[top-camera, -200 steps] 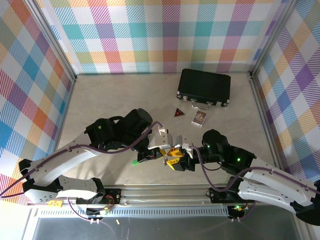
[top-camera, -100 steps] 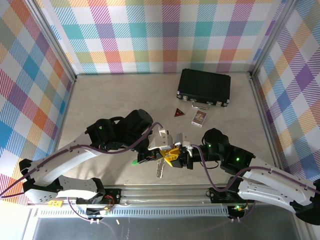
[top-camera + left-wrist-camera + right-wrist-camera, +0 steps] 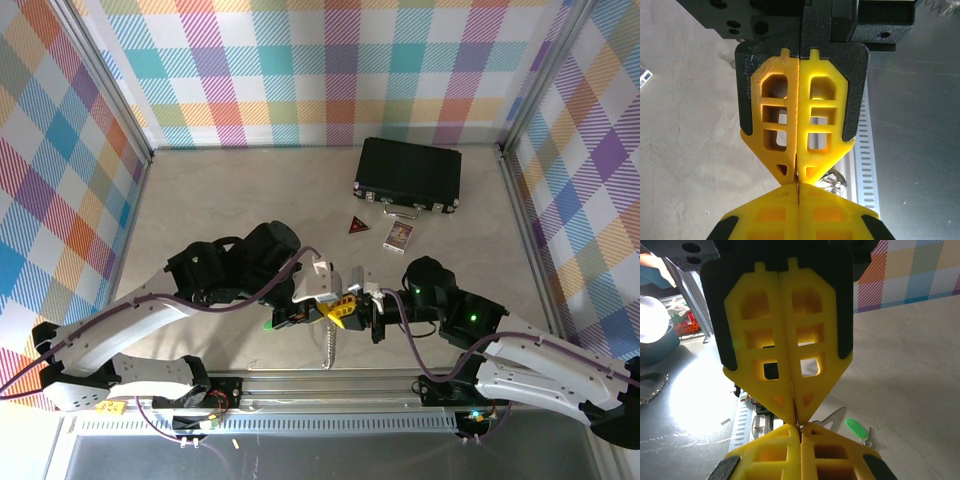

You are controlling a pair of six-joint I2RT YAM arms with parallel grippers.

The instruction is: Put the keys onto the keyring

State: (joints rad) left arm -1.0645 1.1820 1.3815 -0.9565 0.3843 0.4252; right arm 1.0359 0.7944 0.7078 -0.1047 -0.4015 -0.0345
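My left gripper (image 3: 323,311) and right gripper (image 3: 358,303) meet tip to tip above the table's near edge, both shut. A thin dark strand is pinched where they meet. In the left wrist view my left gripper (image 3: 798,175) touches the right gripper's fingers (image 3: 830,215) below it. In the right wrist view my right gripper (image 3: 796,419) touches the left gripper's fingers (image 3: 765,452). The keyring (image 3: 328,348), a pale beaded chain, hangs down from that meeting point. A green-headed key (image 3: 270,325) lies on the table left of the grippers, also seen as the green key (image 3: 857,429).
A black case (image 3: 408,175) lies at the back right. A dark red triangle (image 3: 357,226) and a small patterned card (image 3: 398,235) lie in front of it. A metal rail (image 3: 330,385) runs along the near edge. Plaid walls enclose the table.
My right gripper has closed against the left gripper's tips. The chain now hangs lower and straighter below the grippers. The left gripper stayed shut.
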